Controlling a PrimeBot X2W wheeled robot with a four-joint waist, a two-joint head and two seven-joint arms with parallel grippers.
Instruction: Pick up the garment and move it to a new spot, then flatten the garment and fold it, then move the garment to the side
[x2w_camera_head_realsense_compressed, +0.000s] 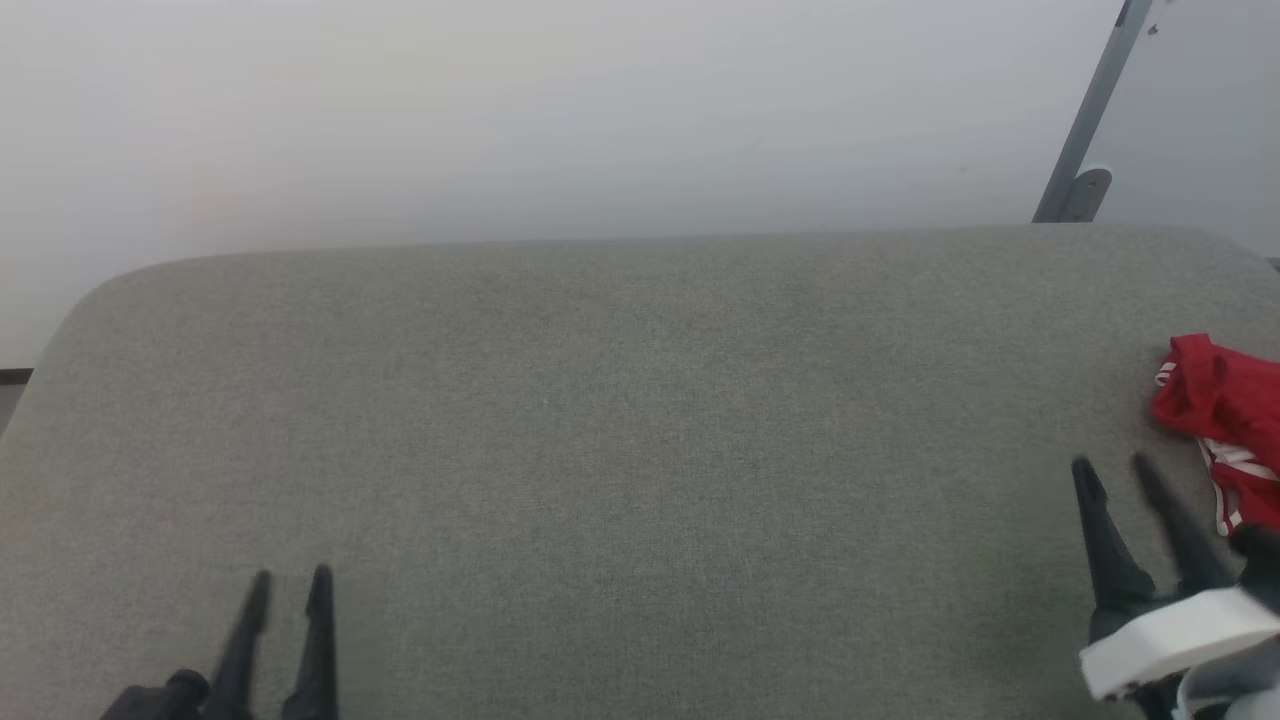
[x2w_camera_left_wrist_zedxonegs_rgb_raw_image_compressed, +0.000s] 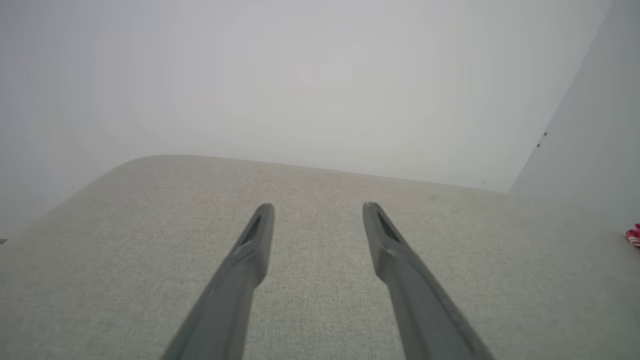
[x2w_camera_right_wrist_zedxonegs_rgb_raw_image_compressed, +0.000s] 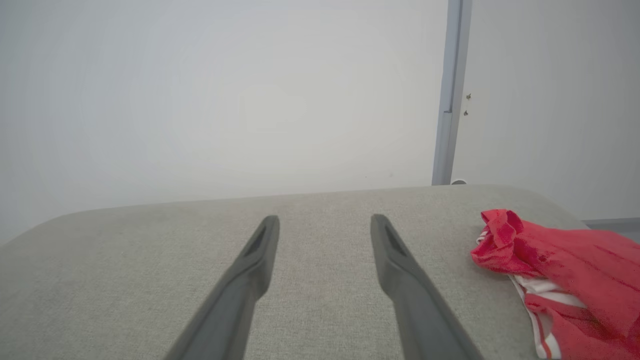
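The garment is a crumpled bright red cloth with white and striped trim, lying at the far right edge of the grey cushioned surface. It also appears at the right of the right wrist view as the garment, and a sliver of the garment peeks in at the left wrist view's right edge. My right gripper stands open just left of and nearer than the cloth, touching nothing. My left gripper is open at the lower left, far from the cloth, with nothing between its fingers.
A pale wall rises behind the cushion. A grey metal post with a bracket stands at the back right, also seen as the post. The cushion's rounded corners fall away at the far left and far right.
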